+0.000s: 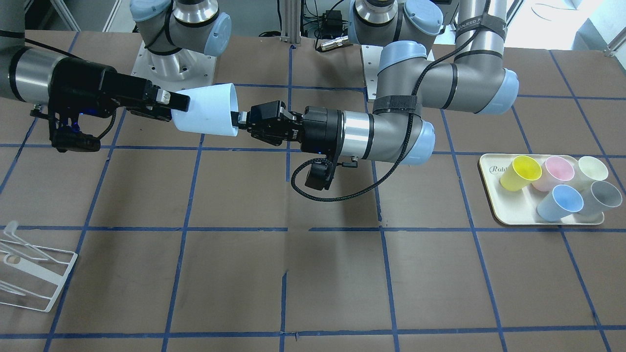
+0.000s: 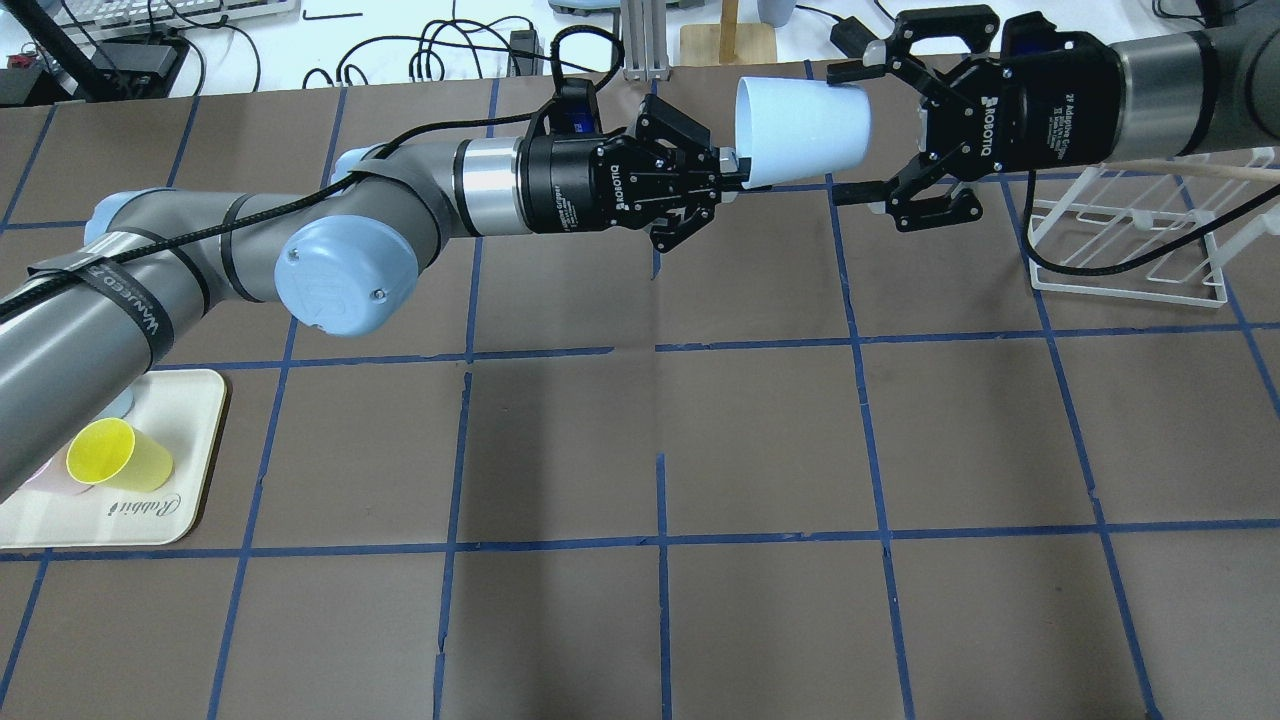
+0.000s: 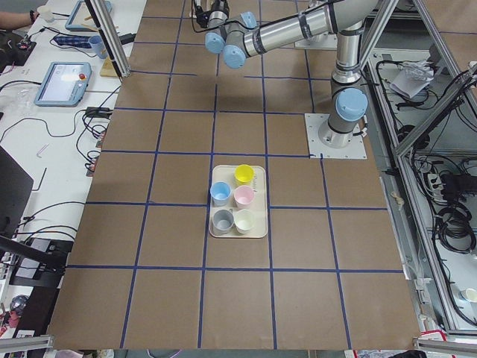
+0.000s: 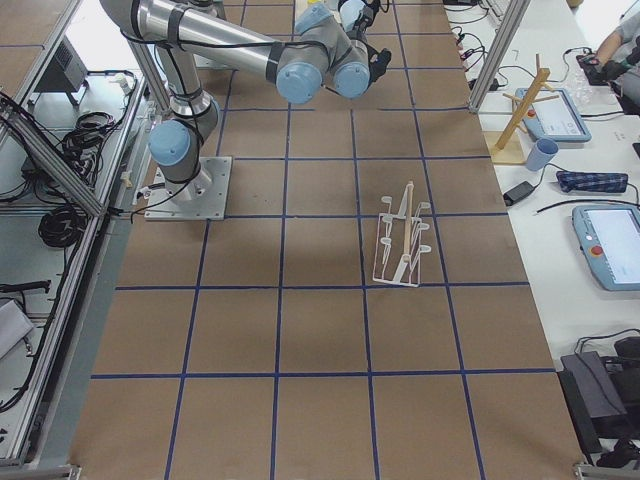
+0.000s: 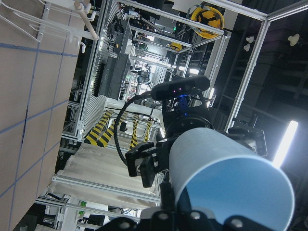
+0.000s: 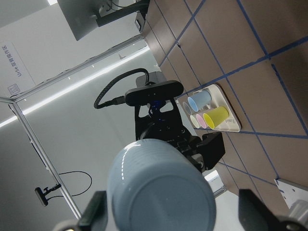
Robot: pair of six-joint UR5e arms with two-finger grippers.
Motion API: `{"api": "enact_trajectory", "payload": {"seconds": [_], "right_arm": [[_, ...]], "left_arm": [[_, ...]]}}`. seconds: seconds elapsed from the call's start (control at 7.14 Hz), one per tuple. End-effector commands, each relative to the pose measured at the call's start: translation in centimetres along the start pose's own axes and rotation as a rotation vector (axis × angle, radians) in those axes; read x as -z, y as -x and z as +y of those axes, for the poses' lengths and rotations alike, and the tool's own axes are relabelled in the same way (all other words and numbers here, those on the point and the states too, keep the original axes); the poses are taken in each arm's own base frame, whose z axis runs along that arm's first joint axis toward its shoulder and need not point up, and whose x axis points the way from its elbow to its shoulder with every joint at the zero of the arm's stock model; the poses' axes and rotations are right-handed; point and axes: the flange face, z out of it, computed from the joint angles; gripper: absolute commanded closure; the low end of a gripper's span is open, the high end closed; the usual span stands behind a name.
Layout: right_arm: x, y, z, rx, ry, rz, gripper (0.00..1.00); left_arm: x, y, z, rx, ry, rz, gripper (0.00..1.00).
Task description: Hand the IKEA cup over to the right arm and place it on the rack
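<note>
The IKEA cup [image 2: 800, 125] is hanging in the air above the table [image 2: 760, 440], lying on its side between the two arms, over the far middle part of the table in the overhead view. The left arm [image 2: 350, 200] is stretching out level toward it. The left jaws are pinching the rim of the cup in a narrow grip, with one finger sitting inside the open mouth and the other outside on the wall. The wide mouth is facing the left arm, and the small closed bottom is facing the right arm [image 2: 1180, 70]. The right jaws are standing wide apart, one finger on each side of the bottom end of the cup. In the right wrist view a gap is showing beside the cup, so they are not gripping it. The rack [image 1: 39, 274] is standing on the table on the robot's right side, well apart from the cup. At the other end a cream tray [image 1: 513, 208] is carrying five more cups: a yellow cup [image 1: 521, 172], a pink cup [image 1: 557, 172], a cream-white cup [image 1: 592, 168], a grey cup [image 1: 604, 196] and a second light-blue cup [image 1: 560, 201].
</note>
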Motion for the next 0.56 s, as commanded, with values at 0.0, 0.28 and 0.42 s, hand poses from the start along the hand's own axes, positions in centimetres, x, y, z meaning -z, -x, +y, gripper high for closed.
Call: {"api": "enact_trajectory", "payload": {"seconds": [0.0,0.28,0.42], "right_arm": [[0.04,0.24,0.02,0.006,-0.002,0.000,0.27],[0.12,0.59,0.24,0.014,-0.005,-0.001,0.45],[0.12,0.64,0.31,0.018,-0.005,-0.001,0.58]], "left_arm": [[0.04,-0.02,-0.03,-0.002,-0.001,0.000,1.00],[0.03,-0.12,0.02,0.002,-0.001,0.003,0.98],[0.04,-0.05,0.03,0.008,-0.002,0.005,0.68]]}}
